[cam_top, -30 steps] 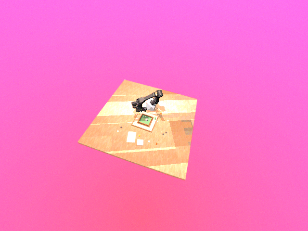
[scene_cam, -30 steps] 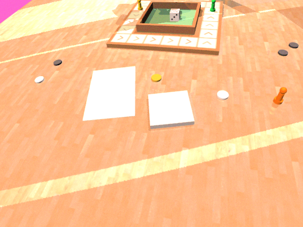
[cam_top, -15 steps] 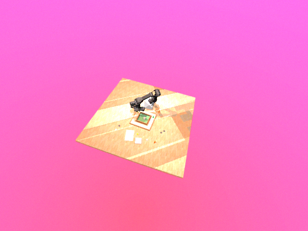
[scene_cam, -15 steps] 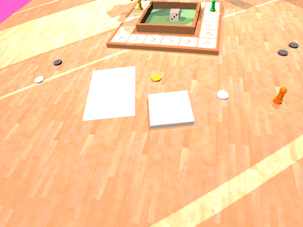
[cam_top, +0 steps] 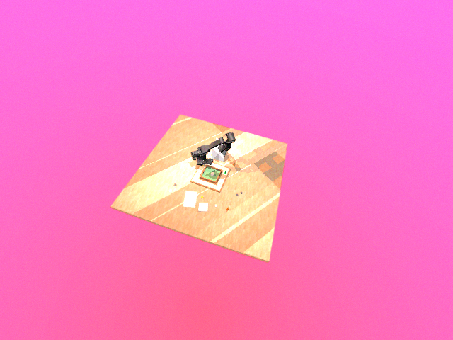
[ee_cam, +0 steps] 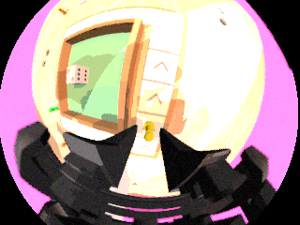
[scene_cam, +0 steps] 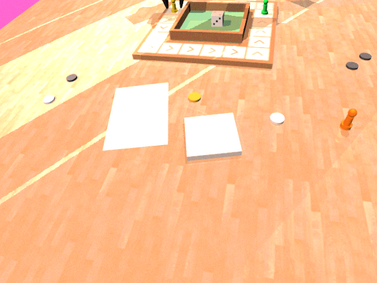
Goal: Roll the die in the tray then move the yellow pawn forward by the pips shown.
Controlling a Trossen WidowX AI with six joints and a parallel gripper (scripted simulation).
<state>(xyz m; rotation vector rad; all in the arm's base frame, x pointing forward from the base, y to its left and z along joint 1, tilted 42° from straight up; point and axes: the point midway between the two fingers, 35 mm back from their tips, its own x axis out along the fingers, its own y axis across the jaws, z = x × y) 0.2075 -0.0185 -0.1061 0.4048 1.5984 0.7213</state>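
Observation:
The yellow pawn (scene_cam: pixel 174 6) (ee_cam: pixel 148 131) stands upright on the track, to the left of the tray in the exterior view. My gripper (scene_cam: pixel 174 7) (ee_cam: pixel 148 128) is open around it, one finger on each side with a gap. In the top view the arm hides the pawn. The white die (cam_top: pixel 212 173) (scene_cam: pixel 217 19) (ee_cam: pixel 77 75) lies in the green-floored tray (scene_cam: pixel 207 35) (ee_cam: pixel 127 84). Its side faces show three pips and six pips; the pips on top are too faint to count. The green pawn (cam_top: pixel 225 171) (scene_cam: pixel 264 9) (ee_cam: pixel 53 109) stands on the board's right column.
The board (scene_cam: pixel 202 61) has a brown rim. In front of it lie a white sheet (cam_top: pixel 190 199) (scene_cam: pixel 138 117), a white block (cam_top: pixel 202 207) (scene_cam: pixel 212 134), a yellow disc (scene_cam: pixel 194 96) and a white disc (scene_cam: pixel 277 117). An orange pawn (cam_top: pixel 227 209) (scene_cam: pixel 347 121) stands at the right. Dark discs lie farther out.

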